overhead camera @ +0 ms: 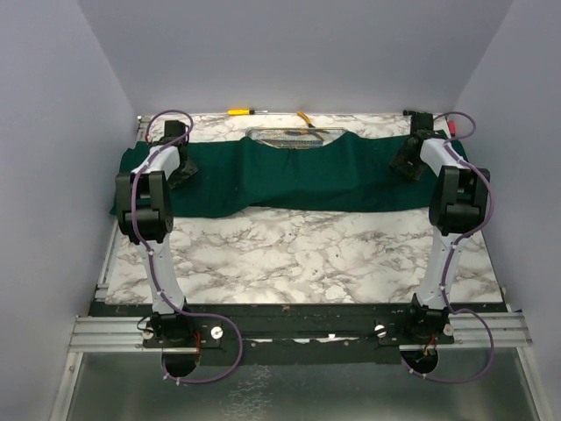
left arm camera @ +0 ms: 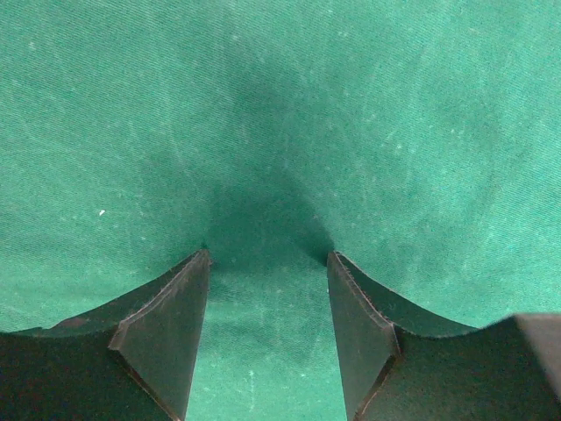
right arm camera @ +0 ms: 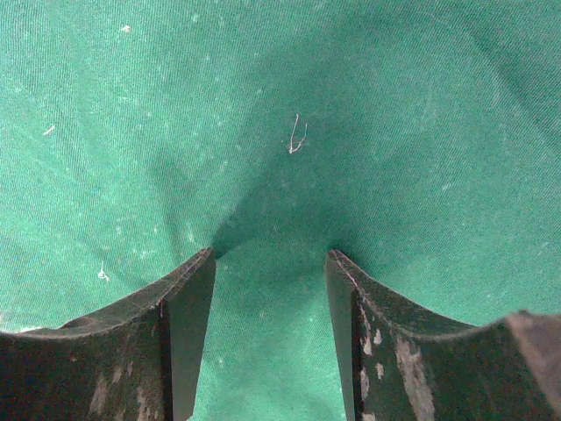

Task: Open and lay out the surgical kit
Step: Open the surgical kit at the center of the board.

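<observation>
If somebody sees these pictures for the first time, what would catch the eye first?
The dark green cloth, spread wide across the far half of the marble table. The left claw near its left end and the right claw near its right end press down on it, jaws open. At its far middle, a wire-mesh tray peeks out.

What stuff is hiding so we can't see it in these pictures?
- Top view: what lies in the wire tray, by the green cloth's far edge, is too small to tell.
- Left wrist and right wrist views: cloth fills both, so anything under it is hidden.
</observation>
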Controlling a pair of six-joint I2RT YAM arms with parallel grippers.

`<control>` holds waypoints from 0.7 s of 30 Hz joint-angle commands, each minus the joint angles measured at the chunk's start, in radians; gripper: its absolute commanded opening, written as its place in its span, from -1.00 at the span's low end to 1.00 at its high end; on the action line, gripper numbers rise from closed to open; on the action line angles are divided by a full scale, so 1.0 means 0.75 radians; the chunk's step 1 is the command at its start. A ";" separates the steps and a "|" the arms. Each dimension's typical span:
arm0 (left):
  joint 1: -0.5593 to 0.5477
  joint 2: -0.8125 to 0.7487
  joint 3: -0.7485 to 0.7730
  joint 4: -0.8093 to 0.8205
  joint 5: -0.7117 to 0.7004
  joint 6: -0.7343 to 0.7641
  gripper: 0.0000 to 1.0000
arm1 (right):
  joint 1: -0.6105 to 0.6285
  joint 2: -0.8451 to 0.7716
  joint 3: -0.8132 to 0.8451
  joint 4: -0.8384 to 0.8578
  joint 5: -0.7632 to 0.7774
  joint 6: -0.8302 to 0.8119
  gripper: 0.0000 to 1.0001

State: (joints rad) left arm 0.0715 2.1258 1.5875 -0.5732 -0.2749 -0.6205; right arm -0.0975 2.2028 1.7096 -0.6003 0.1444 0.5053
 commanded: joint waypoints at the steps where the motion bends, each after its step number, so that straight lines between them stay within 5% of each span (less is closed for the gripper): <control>1: 0.013 0.174 0.079 -0.120 0.094 0.028 0.16 | -0.031 0.103 -0.053 -0.112 0.003 0.008 0.15; 11: 0.055 0.368 0.426 -0.131 0.243 0.187 0.16 | -0.032 0.106 -0.061 -0.084 -0.059 0.051 0.15; 21: 0.126 0.292 0.223 -0.163 0.065 0.004 0.15 | -0.032 0.121 -0.007 -0.060 -0.103 -0.054 0.15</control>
State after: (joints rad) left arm 0.1173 2.3081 1.8851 -0.6189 -0.1738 -0.5457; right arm -0.1085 2.2051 1.7142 -0.5999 0.1005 0.5037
